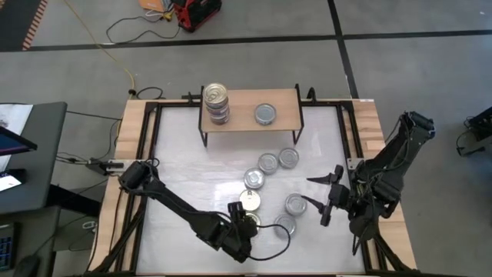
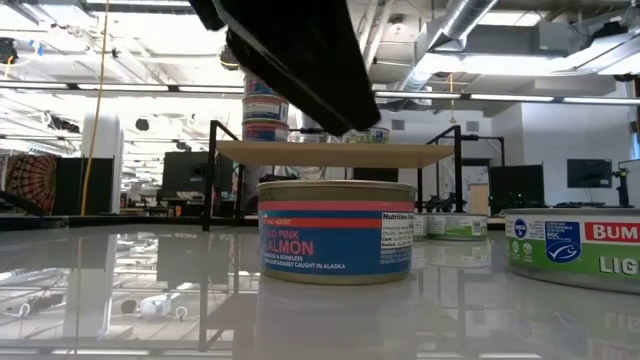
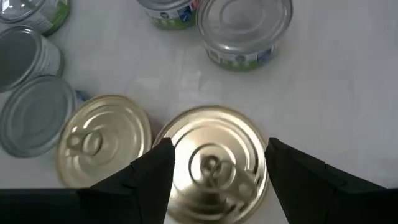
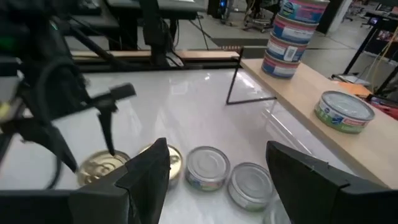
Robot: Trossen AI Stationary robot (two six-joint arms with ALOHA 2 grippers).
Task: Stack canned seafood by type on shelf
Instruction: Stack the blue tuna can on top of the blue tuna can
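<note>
The light-wood shelf (image 1: pixel 284 100) stands at the table's far side, with a stack of four tins (image 1: pixel 217 102) at its left end and one silver-lidded tin (image 1: pixel 265 114) beside it. Several tins lie loose on the white table, among them two gold-lidded ones (image 3: pixel 102 146) side by side. My left gripper (image 3: pixel 217 146) is open, slanting down over the nearer gold-lidded tin (image 3: pixel 214 165), one finger on either side of it; I see no touch. My right gripper (image 1: pixel 327 200) hangs open above the table's right part, holding nothing.
Silver-lidded tins with green labels (image 3: pixel 245 28) stand just beyond the gold ones, others (image 1: pixel 267 162) nearer the shelf. In the low view a blue salmon tin (image 2: pixel 335 230) fills the foreground. The table has a wooden rim (image 1: pixel 131 131).
</note>
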